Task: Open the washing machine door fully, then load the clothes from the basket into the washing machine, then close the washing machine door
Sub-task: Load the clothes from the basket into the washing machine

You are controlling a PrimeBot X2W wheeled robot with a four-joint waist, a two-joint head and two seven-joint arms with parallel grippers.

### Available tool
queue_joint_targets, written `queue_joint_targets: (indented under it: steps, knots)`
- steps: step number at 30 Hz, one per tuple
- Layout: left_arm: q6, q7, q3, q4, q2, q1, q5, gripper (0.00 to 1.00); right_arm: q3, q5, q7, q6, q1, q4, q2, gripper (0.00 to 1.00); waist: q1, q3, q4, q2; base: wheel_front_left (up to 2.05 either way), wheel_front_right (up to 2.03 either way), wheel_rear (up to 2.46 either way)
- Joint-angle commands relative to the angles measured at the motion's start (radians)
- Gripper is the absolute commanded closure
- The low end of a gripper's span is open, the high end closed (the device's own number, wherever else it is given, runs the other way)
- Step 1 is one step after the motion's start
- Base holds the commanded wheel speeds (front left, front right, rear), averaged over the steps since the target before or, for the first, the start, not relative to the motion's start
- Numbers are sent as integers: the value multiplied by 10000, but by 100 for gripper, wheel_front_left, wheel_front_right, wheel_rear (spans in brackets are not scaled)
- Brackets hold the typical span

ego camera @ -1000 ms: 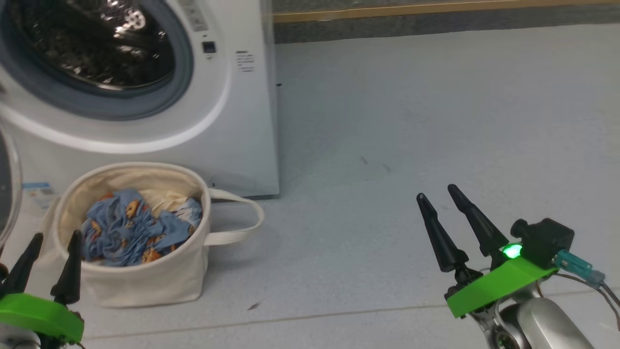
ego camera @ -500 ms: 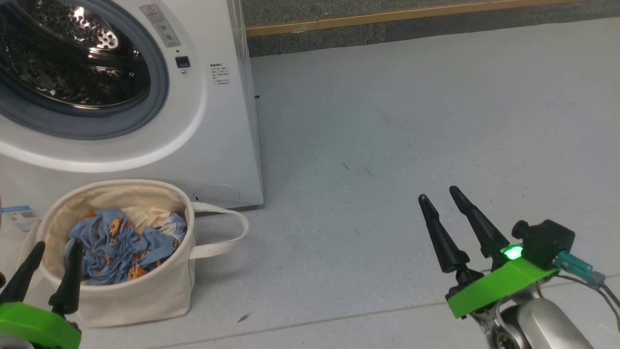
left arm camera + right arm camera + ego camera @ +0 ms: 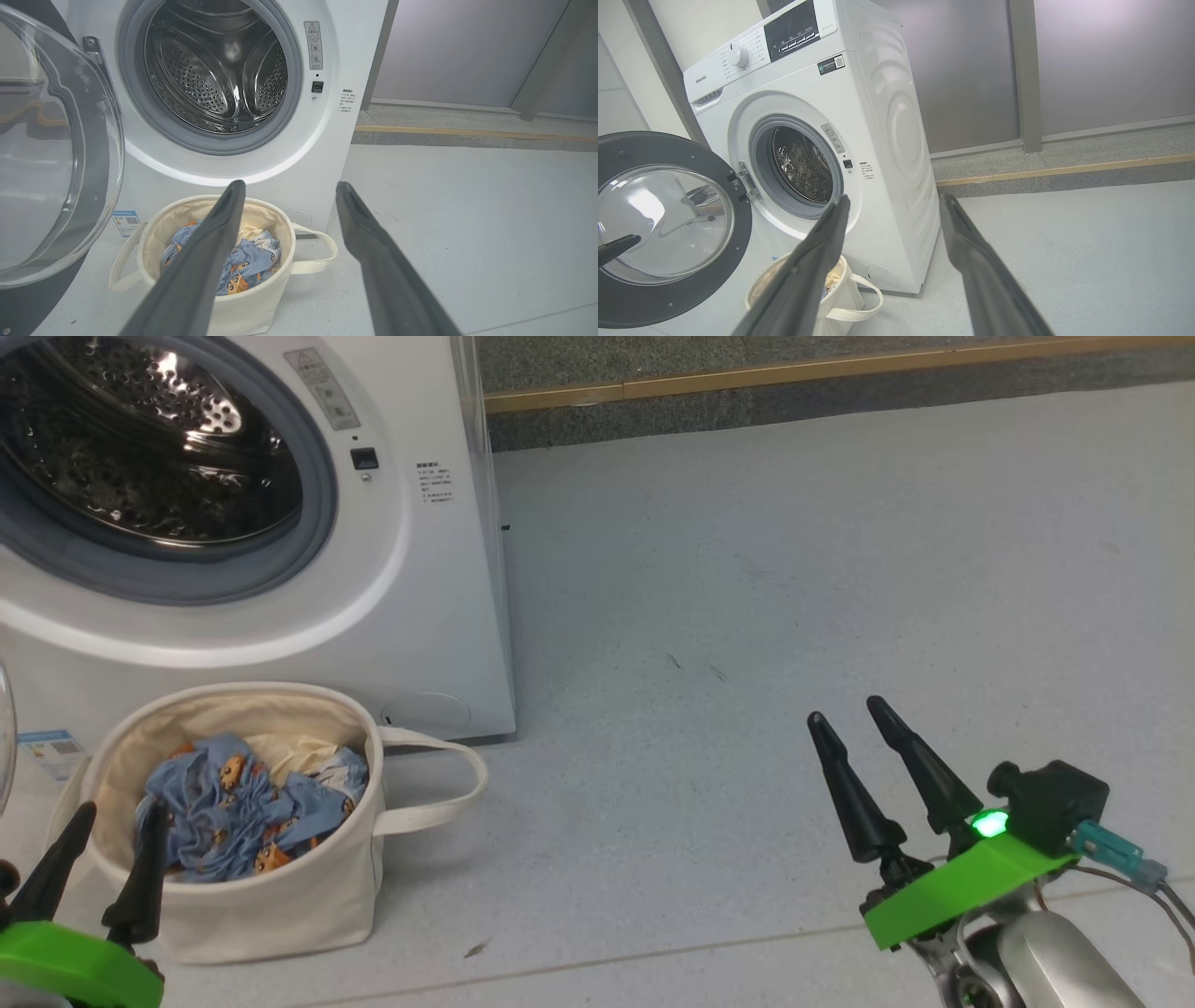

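1. Here, the washing machine (image 3: 411, 616) stands on the pale grey floor (image 3: 794, 569). Its round porthole is uncovered and the perforated steel drum (image 3: 219, 70) is in plain sight behind the grey seal.
2. The washing machine door (image 3: 668, 219) hangs swung wide on hinges at the porthole's left side. Its black rim and clear glass bowl face out toward the robot.
3. The basket (image 3: 280, 905) sits on the floor directly in front of the machine, below the porthole and just beside the open door. One strap handle (image 3: 448, 793) loops out toward the machine's right corner.
4. The clothes (image 3: 233, 803) lie bunched inside the basket. The blue fabric with orange figures is on top, and a cream garment shows behind it on the side nearest the machine.
5. The left gripper (image 3: 124, 809) is at the lower left of the head view, on the robot's side of the basket and pointing at it. Its two dark fingers are spread wide with nothing between them.
6. The right gripper (image 3: 846, 710) hangs over bare floor, well apart from the basket and the machine. Its fingers are likewise wide apart and empty, and a green light (image 3: 990, 821) glows on its mount.
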Motion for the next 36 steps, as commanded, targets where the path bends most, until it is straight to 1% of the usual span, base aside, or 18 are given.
queue_joint_targets:
  steps: [1, 5, 13, 20, 28, 36]
  knots:
    - [76, -132, 531, -260, 542, -421, 38, 0, 127, 22, -108, 10, -229, -309, -127, 0, 1, -17, 17, 0, 0, 0, 0]
    - [159, -206, 561, -236, 536, -432, 47, 0, 142, 10, -105, 10, -201, -314, -123, 0, 1, -52, 55, 0, 0, 0, 0]
    - [490, -347, 718, -156, 493, -477, 34, 0, 150, -8, -68, 10, -134, -349, -122, 0, 1, -63, 141, 0, 0, 0, 0]
    - [389, -289, 619, -286, 510, -465, -116, 0, 134, -21, -43, 10, -71, -380, -101, 0, 1, -24, 208, 0, 30, -8, -22]
    - [476, -259, 644, -352, 516, -487, -201, 0, 118, -39, -44, 10, -28, -415, -44, 0, 1, 48, 261, 0, 152, -79, -73]
    - [830, -387, 920, -293, 594, -594, -227, 0, 100, -84, -40, 10, 10, -466, -19, 0, 1, 108, 311, 0, 205, -181, -24]
